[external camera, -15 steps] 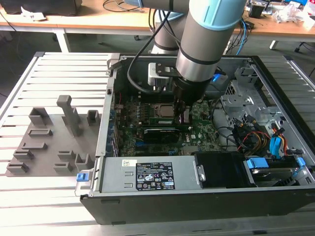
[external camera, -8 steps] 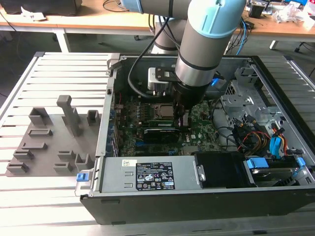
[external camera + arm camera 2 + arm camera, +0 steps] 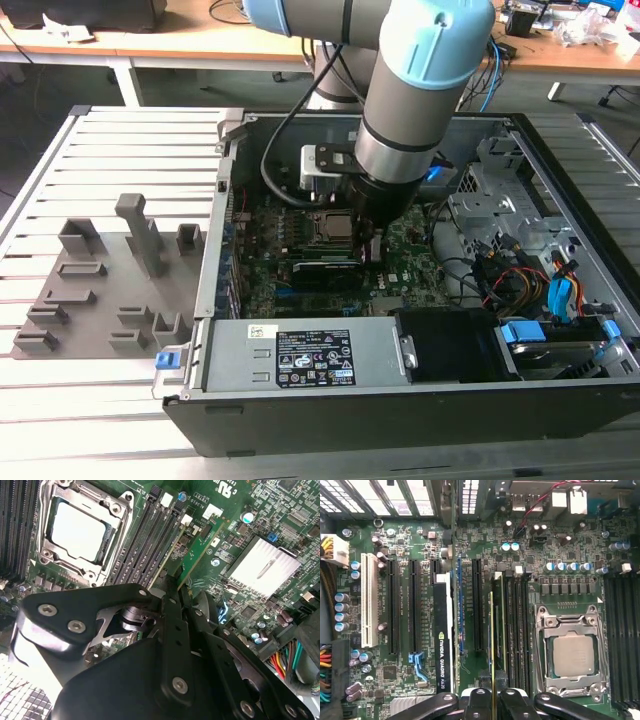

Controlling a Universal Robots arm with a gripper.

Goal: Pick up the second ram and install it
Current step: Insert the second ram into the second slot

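Pincer (image 3: 492, 702) is clamped on the ram (image 3: 491, 630), its fingers (image 3: 172, 612) pinching the stick's top edge from either face, low inside the open case (image 3: 560, 400).

In the first wrist view the ram runs straight out from between the fingers as a thin green edge, standing on its long side above the bank of black memory slots (image 3: 512, 630); one green stick (image 3: 498, 620) already sits in the slot just beside it. Its long axis lies along the slots, parallel to the near side of the CPU socket (image 3: 572, 650). In the second wrist view the board reaches away from the fingertips towards the slots' far latches, roughly in line with them; whether its lower edge has entered a slot I cannot tell.

By my judgement it is light and stiff but brittle, with bare chips and contacts, so the grip belongs on the top edge near mid-length, as here, and any push should go straight down.

Beyond the slots, away from the socket, stands the black graphics card (image 3: 441, 645). Outside the case, a grey fixture (image 3: 110, 290) rests on the tabletop (image 3: 60, 170).
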